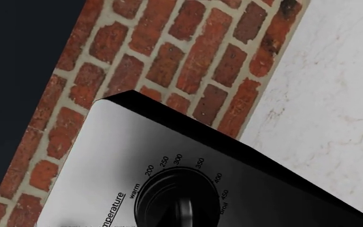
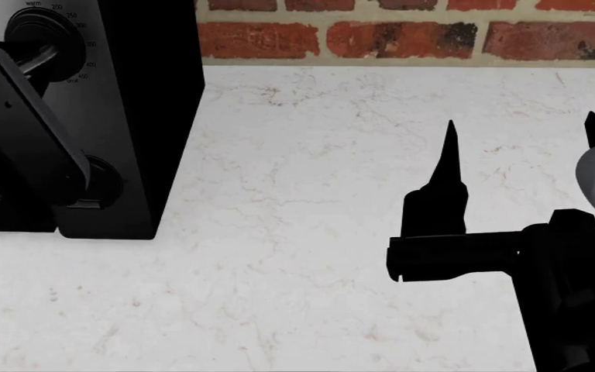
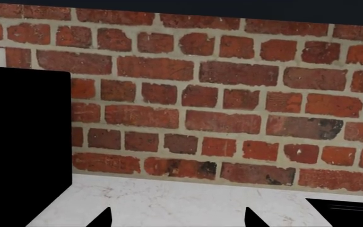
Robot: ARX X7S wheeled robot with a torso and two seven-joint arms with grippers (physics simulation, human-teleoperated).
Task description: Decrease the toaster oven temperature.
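The toaster oven (image 2: 122,116) stands at the far left of the marble countertop (image 2: 308,194), close to the red brick wall (image 2: 401,35) that runs along the counter's far edge. Its grey control panel (image 1: 106,146) faces the robot. The temperature knob (image 1: 178,201) sits at the upper end of that panel, ringed by black markings from "warm" through 200 to 450 and a final setting that reads as broil. A second, lower knob (image 2: 106,182) is partly hidden by the arm.

The left gripper (image 2: 55,50) is at the temperature knob: in the head view the arm's black link crosses the panel and ends on the knob face. Its wrist camera looks at the panel on a slant, with the dial at the lower edge of its view. Whether the jaws pinch the knob or stand off it cannot be told, since no finger shows clearly in either view.

The right gripper (image 2: 514,143) is held above the bare counter towards the right side, well apart from the oven. Its jaws are spread, two pointed fingertips (image 2: 449,155) standing apart with nothing between them. It appears parked clear of the working arm.

Judgement: the task is at the turning stage. Lowering the setting calls for rotating the knob towards the "warm" end of the scale. The risk is a slip on the smooth round knob.
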